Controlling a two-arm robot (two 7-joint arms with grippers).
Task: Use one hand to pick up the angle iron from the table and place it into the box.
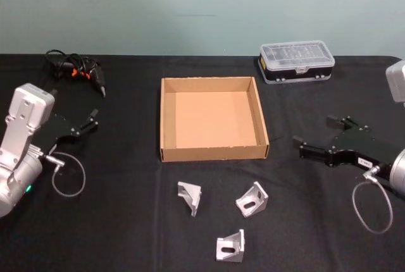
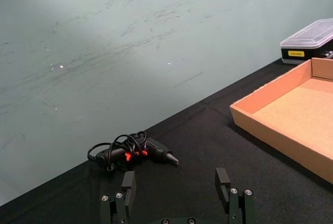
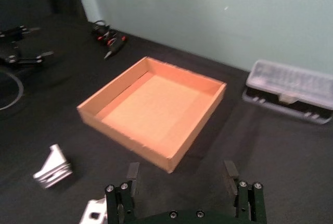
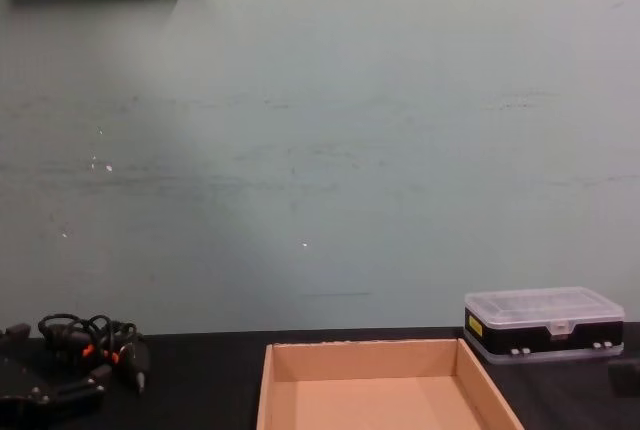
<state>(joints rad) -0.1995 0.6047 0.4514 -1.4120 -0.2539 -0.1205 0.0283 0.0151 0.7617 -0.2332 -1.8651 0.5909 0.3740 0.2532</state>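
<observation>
Not started. Box (image 1: 211, 154) looks empty. Three irons (image 1: 190, 197) (image 1: 252, 199) (image 1: 230, 246) on worktop (image 1: 126, 228), box's 6 o'clock. Left hand (image 1: 88, 122) at 9 o'clock, right hand (image 1: 314, 134) at 3 o'clock, both spread, holding nothing. Grasp and placing remain.

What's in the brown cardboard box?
Nothing, it's empty. The shallow tan cardboard box shows bare floor; three silver angle irons lie outside on the black table.
</observation>
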